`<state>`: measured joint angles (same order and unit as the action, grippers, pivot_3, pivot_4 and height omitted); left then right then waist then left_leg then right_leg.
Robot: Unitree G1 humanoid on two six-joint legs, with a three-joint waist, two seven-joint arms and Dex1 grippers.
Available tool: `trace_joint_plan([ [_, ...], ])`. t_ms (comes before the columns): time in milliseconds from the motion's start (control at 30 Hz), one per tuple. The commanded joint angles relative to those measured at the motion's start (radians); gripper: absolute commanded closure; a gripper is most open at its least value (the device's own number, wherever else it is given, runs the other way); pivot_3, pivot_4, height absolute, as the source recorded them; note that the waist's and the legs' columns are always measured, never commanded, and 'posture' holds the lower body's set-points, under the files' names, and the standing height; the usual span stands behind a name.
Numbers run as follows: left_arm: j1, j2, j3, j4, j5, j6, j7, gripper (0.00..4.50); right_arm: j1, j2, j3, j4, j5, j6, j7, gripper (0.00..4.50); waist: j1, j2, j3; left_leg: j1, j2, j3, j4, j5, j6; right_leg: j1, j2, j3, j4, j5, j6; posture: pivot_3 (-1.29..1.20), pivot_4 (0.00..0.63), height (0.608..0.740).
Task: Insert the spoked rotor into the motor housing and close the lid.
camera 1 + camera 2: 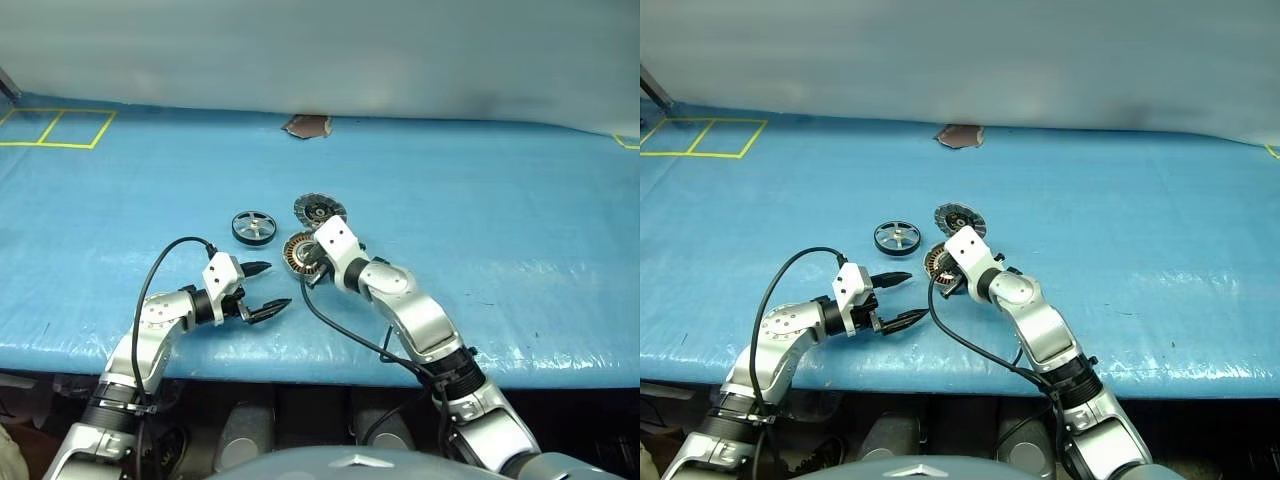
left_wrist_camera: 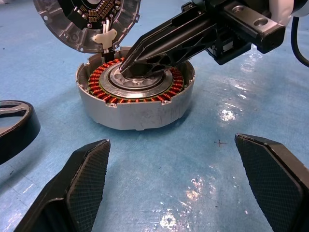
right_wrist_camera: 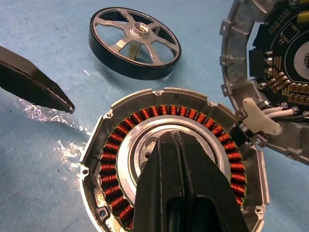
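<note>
Right now the right hand (image 3: 176, 145) has its two fingers pinched tight together, nothing between them, tips resting down in the silver centre of the motor housing (image 2: 136, 99). Looks like it's pinning the housing while the other arm gets set. Left hand (image 1: 262, 289) sits just beside the housing on the blue worktop (image 1: 500, 200), fingers spread wide, empty.

Spoked rotor (image 1: 253, 226) lies flat on the worktop, near the housing but apart from it, on the far-left side of it from where I stand behind the robot. Not picked up yet.

Doing this step well, imo: left hand should take the rotor by its dark rim, keep it level, bring it over the housing w/ the hub lined up on the centre. Right hand has to clear out of the bore first or the rotor can't drop in. Go slow at the top; a tilted rotor may jam on the windings.

Containers: housing holds only its copper windings around the silver centre, plus the right fingertips. Lid (image 3: 275, 72) stands swung open at the housing's edge, inner face w/ dark hub showing, joined by a white clip and wires.
</note>
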<state>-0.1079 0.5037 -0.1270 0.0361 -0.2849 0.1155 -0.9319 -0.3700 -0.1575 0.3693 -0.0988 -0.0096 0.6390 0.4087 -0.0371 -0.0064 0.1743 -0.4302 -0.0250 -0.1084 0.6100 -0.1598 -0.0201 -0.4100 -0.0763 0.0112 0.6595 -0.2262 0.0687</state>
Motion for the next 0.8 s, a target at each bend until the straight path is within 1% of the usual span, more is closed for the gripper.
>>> trace_joint_plan([
  [33, 0.000, 0.003, 0.022, -0.046, -0.001, -0.022, 0.005, 0.00, 0.012, -0.001, 0.017, 0.024, -0.021, 0.001, -0.008, 4.46, 0.000, 0.000, 0.000, 0.000, 0.000, 0.000, 0.000, 0.000, 0.000, 0.000, 0.000, 0.000, 0.000, 0.000, 0.000, 0.00, 0.150, 0.740],
  [333, -0.007, 0.008, 0.059, -0.061, -0.042, 0.014, 0.014, 0.00, 0.022, 0.006, -0.047, -0.149, 0.027, 0.005, 0.006, 4.46, 0.001, 0.000, 0.000, -0.001, 0.000, 0.000, 0.000, 0.000, 0.000, -0.001, 0.000, 0.000, 0.000, 0.000, 0.000, 0.00, 0.150, 0.740],
  [467, -0.013, 0.031, 0.106, -0.076, -0.074, 0.051, 0.015, 0.00, 0.053, -0.014, -0.048, -0.231, 0.047, 0.021, 0.021, 4.46, 0.000, 0.000, 0.000, -0.001, 0.000, 0.000, -0.001, 0.000, 0.000, -0.001, 0.000, 0.000, 0.000, 0.000, 0.000, 0.00, 0.150, 0.740],
  [633, -0.014, 0.045, 0.155, -0.102, -0.102, 0.091, 0.027, 0.00, 0.097, -0.039, -0.041, -0.262, 0.062, 0.006, 0.036, 4.46, 0.001, 0.000, 0.000, -0.001, 0.000, 0.000, 0.000, 0.000, 0.000, -0.001, 0.000, 0.000, 0.000, 0.000, 0.000, 0.00, 0.150, 0.740],
  [800, -0.048, -0.002, 0.228, -0.126, -0.149, 0.190, 0.155, 0.00, 0.150, -0.059, -0.040, -0.288, 0.078, -0.020, 0.047, 4.46, 0.003, 0.000, 0.000, -0.001, 0.000, -0.001, 0.000, 0.000, 0.000, -0.001, 0.000, 0.000, 0.000, 0.000, 0.000, 0.00, 0.150, 0.740],
])
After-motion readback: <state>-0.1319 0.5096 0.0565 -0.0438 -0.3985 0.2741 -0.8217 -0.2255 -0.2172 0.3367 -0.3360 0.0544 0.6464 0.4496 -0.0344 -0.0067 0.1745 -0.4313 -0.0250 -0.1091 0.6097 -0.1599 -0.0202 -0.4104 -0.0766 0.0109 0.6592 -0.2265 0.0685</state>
